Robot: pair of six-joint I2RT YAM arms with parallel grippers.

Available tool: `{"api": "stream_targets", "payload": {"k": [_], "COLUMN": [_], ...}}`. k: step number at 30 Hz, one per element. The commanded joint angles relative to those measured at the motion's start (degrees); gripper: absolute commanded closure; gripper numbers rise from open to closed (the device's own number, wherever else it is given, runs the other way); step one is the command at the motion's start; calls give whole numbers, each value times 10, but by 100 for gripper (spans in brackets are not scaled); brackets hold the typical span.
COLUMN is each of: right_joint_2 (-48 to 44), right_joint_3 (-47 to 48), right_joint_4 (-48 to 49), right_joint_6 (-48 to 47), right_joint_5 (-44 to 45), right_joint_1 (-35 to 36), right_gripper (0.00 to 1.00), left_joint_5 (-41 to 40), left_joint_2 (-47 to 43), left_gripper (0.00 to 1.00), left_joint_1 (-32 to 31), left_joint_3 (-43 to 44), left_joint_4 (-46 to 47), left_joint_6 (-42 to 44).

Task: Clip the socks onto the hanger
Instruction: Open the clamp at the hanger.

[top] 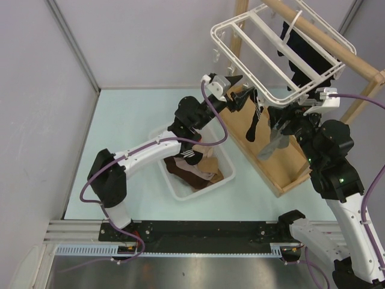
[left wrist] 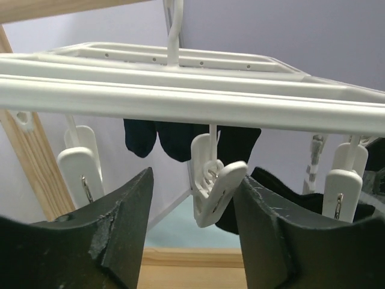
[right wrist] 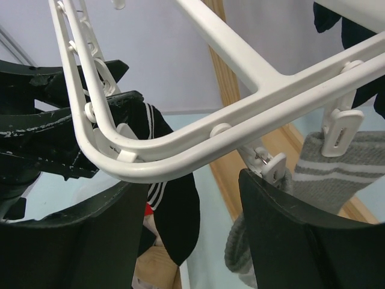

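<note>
Black striped sock (right wrist: 174, 223) hangs off the near corner of the hanger (right wrist: 301, 96). Its long axis is pretty much straight up and down, with the toe end pointing at the floor. Its top is tucked behind the hanger's rail, so I can't tell if a clip has bitten it.

The hanger itself sits tilted on the wooden pole rack (top: 355, 60). Its long side runs from that corner toward the grey sock (right wrist: 337, 174), which is pinned further along the same rail.

My read: we're on the clipping step for the black one. The left gripper (left wrist: 192, 183) sits right under the rail with a white clip (left wrist: 213, 186) between its fingers. The fingers are apart, one about touching the clip and the other clear of it, so nothing is pinched.

Next move probably needs a square squeeze on the clip's tails so it gapes, with the sock's top fed in. That clip dangles crooked, so it could twist away.

The right gripper (right wrist: 183, 180) is below the hanger too, fingers spread with nothing caught between them. The black sock dangles beyond the gap.

Brown and beige socks (top: 195, 171) wait in the white basket (top: 163, 168), left of the hanger and nearer the arm bases.
</note>
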Motion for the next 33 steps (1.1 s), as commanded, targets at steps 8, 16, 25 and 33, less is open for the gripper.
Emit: {"api": "stream_targets", "payload": {"k": [8,16,25,33], "right_joint_2": [-15,-29,-47,-42], "right_joint_3": [5,5,5,6], "right_joint_4": [19,15,56,118], "right_joint_6": [14,13,30,54], "right_joint_5": [-13,-35,-110,-244], "right_joint_1": [-3,-3,-2,-2], "right_gripper": [34,34,34,34], "left_joint_5": [18,15,22,17], "left_joint_2": [-9,-38,-58,-69], "left_gripper": [76,94,100,100], "left_joint_1": [-3,-8,-14,-25], "left_joint_3": [6,-13,-35,-35], "left_joint_4": [15,-4,-28,-49], "left_joint_6": [2,27,47,54]}}
